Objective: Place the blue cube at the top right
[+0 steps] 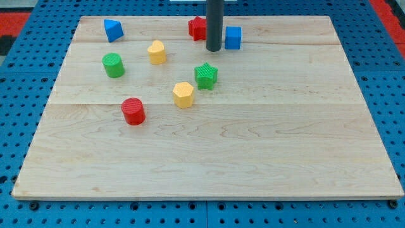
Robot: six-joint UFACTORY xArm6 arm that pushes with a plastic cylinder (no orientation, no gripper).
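The blue cube [233,37] sits near the top of the wooden board [266,139], a little right of centre. My tip [214,49] stands just to its left, close to its left face; I cannot tell if they touch. A red block [197,28], partly hidden by the rod, lies just left of the rod.
A blue triangular block [112,29] lies at the top left. A yellow block [157,52], a green cylinder [113,65], a green star [206,76], a yellow hexagon [183,94] and a red cylinder [133,111] lie in the left and middle area.
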